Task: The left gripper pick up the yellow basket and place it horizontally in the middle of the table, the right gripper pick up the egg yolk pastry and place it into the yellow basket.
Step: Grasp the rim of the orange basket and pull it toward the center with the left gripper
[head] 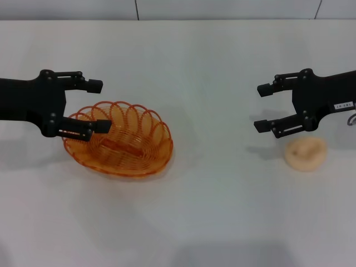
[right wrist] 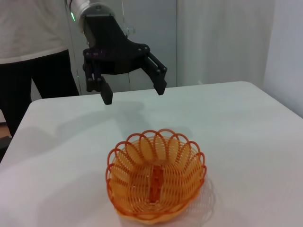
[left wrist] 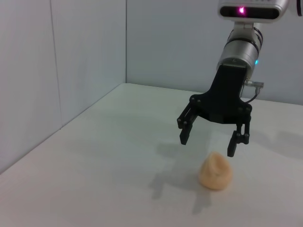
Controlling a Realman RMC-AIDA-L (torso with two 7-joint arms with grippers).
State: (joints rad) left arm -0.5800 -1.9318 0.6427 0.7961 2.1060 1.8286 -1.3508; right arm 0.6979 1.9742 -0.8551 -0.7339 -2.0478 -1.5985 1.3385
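The yellow basket (head: 119,142) stands upright on the white table (head: 194,67), left of the middle. My left gripper (head: 98,105) is open and empty, with its fingers over the basket's left rim. In the right wrist view the left gripper (right wrist: 133,92) hangs above the table just beyond the basket (right wrist: 156,179), apart from it. The egg yolk pastry (head: 305,154) lies on the table at the right. My right gripper (head: 261,107) is open and empty. In the left wrist view the right gripper (left wrist: 207,144) hovers a little above the pastry (left wrist: 215,172) without touching it.
A person (right wrist: 28,47) stands behind the table's edge on my left side. A wall (left wrist: 28,71) runs close along the table's right side. The table's far edge (head: 167,20) meets a wall.
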